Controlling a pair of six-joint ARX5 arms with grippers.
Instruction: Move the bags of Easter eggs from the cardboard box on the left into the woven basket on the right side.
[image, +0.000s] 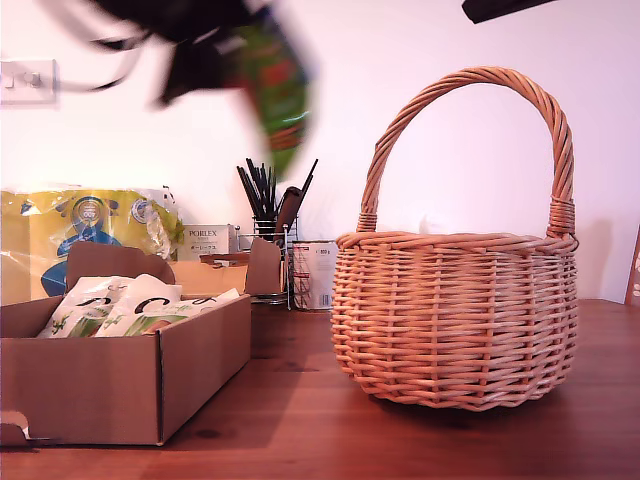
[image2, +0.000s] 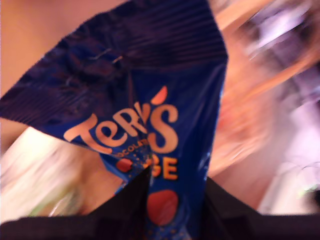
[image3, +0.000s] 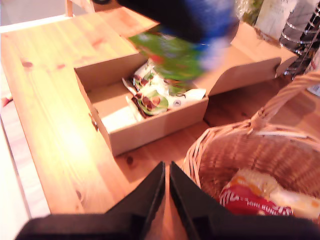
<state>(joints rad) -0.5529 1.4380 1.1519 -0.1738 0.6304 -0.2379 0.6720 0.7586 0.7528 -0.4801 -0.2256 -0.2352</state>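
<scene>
My first gripper (image2: 150, 192) pinches the blue Terry's bag (image2: 150, 100) by its edge: light, floppy, slippery film. My second gripper (image3: 166, 175) idles, jaws nearly together, empty, near the woven basket (image3: 220, 150).

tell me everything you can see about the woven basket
The woven basket is a large round light-tan wicker one with bulging sides, a braided rim and a tall arched twisted handle. It stands upright on the wooden table at the exterior view's right, apart from the cardboard box. The second wrist view shows a red-and-white bag and a pale yellow one already lying inside. No gripper touches it.
</scene>
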